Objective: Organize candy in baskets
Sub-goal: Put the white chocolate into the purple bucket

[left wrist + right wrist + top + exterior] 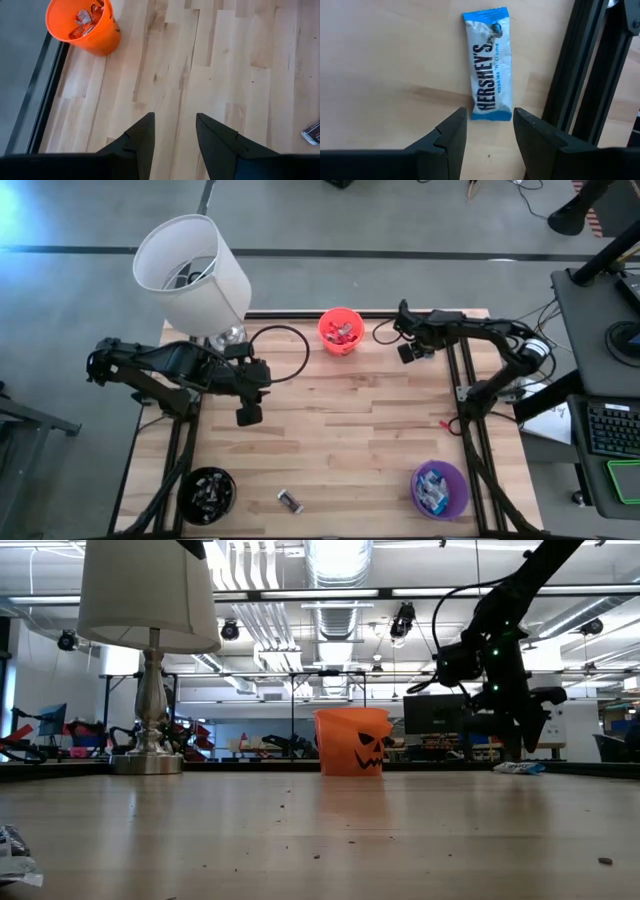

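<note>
A white and light-blue wrapped candy (487, 65) lies flat on the wooden table at its far right, beside a black frame rail (575, 75). My right gripper (490, 112) hangs open just above the candy's near end and touches nothing; the low view shows this gripper (520, 730) over the candy (518, 768). My left gripper (175, 117) (248, 415) stands open over bare table left of the middle. The orange basket (340, 330) at the far edge holds red candies. The black basket (208, 492) and the purple basket (440, 488) stand near the front corners, both with candies inside.
A lamp with a white shade (195, 270) stands at the far left corner. One dark-and-silver candy (290, 501) lies loose near the front edge between the black and purple baskets. A small red bit (443, 423) lies by the right rail. The table's middle is bare wood.
</note>
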{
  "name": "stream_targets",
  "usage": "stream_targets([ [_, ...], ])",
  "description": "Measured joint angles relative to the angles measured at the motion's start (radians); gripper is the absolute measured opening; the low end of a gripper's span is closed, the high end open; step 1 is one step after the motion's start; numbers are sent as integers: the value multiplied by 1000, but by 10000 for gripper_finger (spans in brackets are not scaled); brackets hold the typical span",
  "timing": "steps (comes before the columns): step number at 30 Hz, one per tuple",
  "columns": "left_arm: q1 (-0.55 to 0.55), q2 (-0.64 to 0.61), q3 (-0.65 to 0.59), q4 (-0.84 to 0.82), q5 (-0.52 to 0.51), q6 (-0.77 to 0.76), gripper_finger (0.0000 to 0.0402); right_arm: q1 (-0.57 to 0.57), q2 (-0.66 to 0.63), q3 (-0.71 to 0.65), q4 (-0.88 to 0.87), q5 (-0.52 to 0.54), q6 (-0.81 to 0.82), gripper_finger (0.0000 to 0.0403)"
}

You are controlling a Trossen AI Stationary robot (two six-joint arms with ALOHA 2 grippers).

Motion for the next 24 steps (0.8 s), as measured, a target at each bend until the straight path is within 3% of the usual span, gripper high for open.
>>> stream_targets([
  [24, 16, 0, 0, 0, 0, 8, 126, -133, 15, -2, 73, -123, -39, 153],
])
